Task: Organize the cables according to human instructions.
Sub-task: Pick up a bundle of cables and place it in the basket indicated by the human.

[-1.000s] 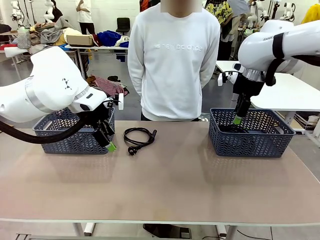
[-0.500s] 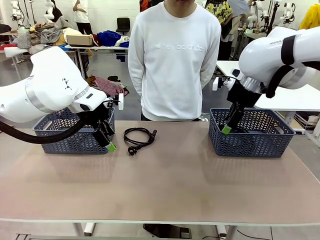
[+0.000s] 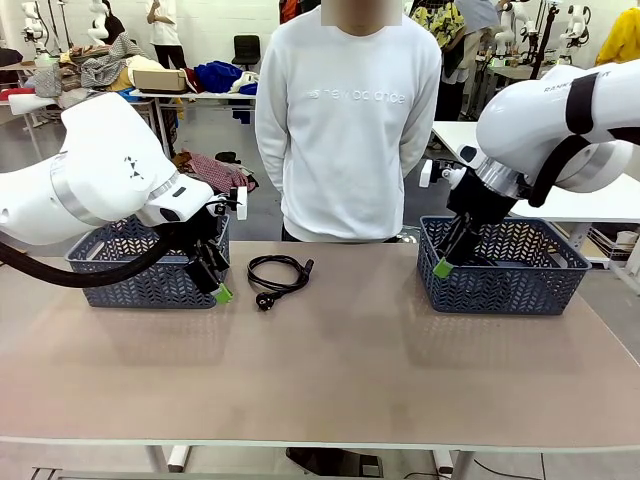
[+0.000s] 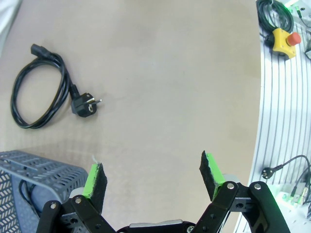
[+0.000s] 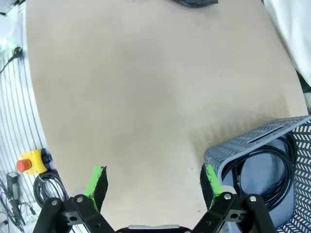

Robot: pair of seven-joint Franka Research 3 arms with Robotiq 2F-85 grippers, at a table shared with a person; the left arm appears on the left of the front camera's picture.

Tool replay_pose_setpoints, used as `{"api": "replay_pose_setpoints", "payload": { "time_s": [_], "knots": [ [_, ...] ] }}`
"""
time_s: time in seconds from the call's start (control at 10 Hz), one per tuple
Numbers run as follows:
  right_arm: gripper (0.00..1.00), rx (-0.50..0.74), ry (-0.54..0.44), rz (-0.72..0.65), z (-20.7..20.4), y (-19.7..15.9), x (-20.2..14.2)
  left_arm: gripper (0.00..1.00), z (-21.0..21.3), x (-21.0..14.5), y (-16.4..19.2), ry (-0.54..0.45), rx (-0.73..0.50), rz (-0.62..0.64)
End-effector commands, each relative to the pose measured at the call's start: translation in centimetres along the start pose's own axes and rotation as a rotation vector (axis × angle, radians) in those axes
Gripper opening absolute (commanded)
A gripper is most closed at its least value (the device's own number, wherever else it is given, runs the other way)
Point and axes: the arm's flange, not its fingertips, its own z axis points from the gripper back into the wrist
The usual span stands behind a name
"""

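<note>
Black coiled power cable (image 3: 279,274) lay on the tan table (image 3: 340,370) just right of the left gripper (image 3: 218,281), its fingers spread and empty, coil's long axis running away from them along the table. Right gripper (image 3: 446,262), also spread empty, hung over the right basket (image 3: 500,266) rim, well apart; the left arm was nearer.

table (image 3: 340,370) (beige) | cable (image 3: 278,272) | two baskets (image 3: 150,268)
</note>
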Motion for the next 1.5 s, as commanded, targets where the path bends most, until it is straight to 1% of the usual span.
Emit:
{"api": "replay_pose_setpoints", "payload": {
  "time_s": [0.0,0.1,1.4],
  "knots": [
    [1.0,0.013,-0.023,0.001,-0.16,0.25,-0.57,1.0,0.1,-0.15,-0.05,-0.01,0.006,0.012],
    [1.0,0.0,0.0,0.0,0.0,0.0,0.0,1.0,0.1,-0.15,-0.05,-0.01,0.006,0.012],
    [1.0,0.0,0.0,0.0,0.0,0.0,0.0,1.0,0.1,-0.15,-0.05,-0.01,0.006,0.012]
  ]
}}
